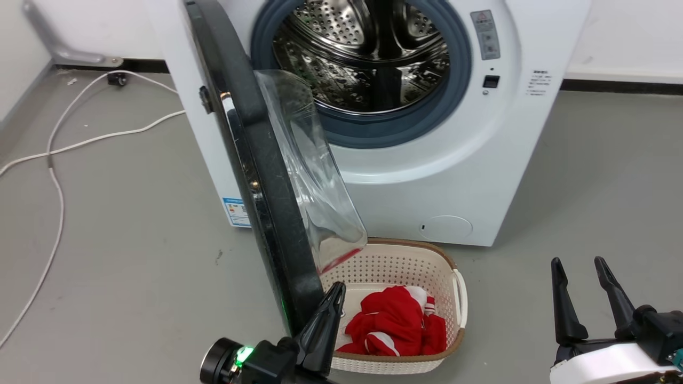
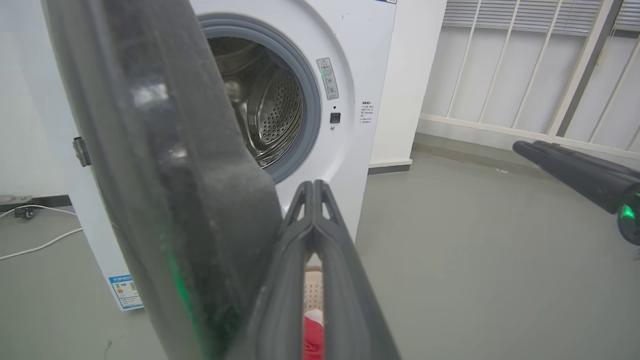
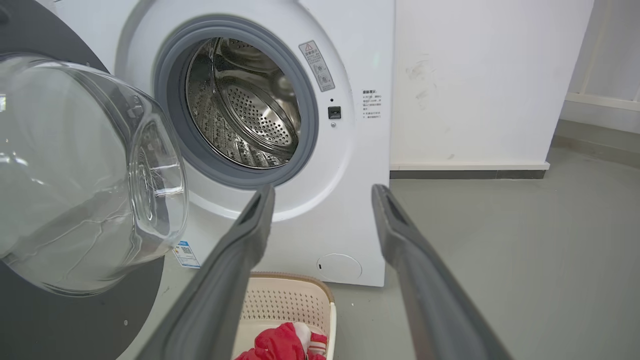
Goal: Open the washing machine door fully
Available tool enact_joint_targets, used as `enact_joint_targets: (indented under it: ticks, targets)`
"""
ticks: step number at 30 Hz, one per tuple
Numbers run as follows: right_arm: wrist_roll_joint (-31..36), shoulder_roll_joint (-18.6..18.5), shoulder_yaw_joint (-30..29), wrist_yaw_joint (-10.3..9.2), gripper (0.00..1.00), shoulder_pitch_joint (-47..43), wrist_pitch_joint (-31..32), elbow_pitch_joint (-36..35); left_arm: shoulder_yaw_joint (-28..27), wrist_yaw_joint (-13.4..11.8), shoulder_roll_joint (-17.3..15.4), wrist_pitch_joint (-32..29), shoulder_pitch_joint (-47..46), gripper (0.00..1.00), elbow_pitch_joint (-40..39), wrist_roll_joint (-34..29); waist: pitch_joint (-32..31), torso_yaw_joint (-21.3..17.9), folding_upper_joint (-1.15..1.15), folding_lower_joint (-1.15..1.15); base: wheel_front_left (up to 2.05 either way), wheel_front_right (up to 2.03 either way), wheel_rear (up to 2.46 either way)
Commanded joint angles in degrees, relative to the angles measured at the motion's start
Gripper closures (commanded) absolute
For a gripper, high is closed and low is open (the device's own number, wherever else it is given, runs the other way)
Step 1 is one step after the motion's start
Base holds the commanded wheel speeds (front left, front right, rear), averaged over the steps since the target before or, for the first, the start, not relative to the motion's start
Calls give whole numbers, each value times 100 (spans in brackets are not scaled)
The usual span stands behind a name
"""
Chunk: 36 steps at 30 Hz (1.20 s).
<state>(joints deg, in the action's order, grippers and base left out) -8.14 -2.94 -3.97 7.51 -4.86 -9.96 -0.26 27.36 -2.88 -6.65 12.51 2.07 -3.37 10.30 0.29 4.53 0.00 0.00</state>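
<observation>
The white washing machine (image 1: 427,176) stands ahead with its steel drum (image 1: 363,53) exposed. Its black washing machine door (image 1: 256,176) is swung out on the left hinge, edge-on to me, with the clear glass bowl (image 1: 315,176) facing the drum. My left gripper (image 1: 333,296) is shut, empty, its tips right against the door's lower free edge on the inner side. In the left wrist view the door (image 2: 165,175) looms at left beside the shut left gripper (image 2: 312,187). My right gripper (image 1: 579,264) is open at the lower right, away from the machine; its wrist view looks between the right gripper (image 3: 322,192) at the machine front (image 3: 350,60) and the bowl (image 3: 85,175).
A cream perforated laundry basket (image 1: 427,266) holding red clothing (image 1: 395,320) sits on the floor in front of the machine, under the door's swing. A white cable (image 1: 53,176) runs over the grey floor at left. A wall and baseboard lie to the right.
</observation>
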Motion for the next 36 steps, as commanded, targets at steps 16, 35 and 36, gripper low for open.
enact_joint_targets:
  ticks: [16,35,36]
  targets:
    - [-67,10,-1,-4,0,6,15,-71,-547,-369,-566,-201,286,100,-374,40,-65,1164,0,0,0,0,0]
    - [-15,10,34,-4,0,102,75,-82,-2428,-622,-1238,179,-144,100,528,934,93,1015,0,0,0,0,0]
    - [-12,10,29,-4,0,111,77,-88,-2518,-608,-1286,189,-211,100,628,970,109,1008,0,0,0,0,0]
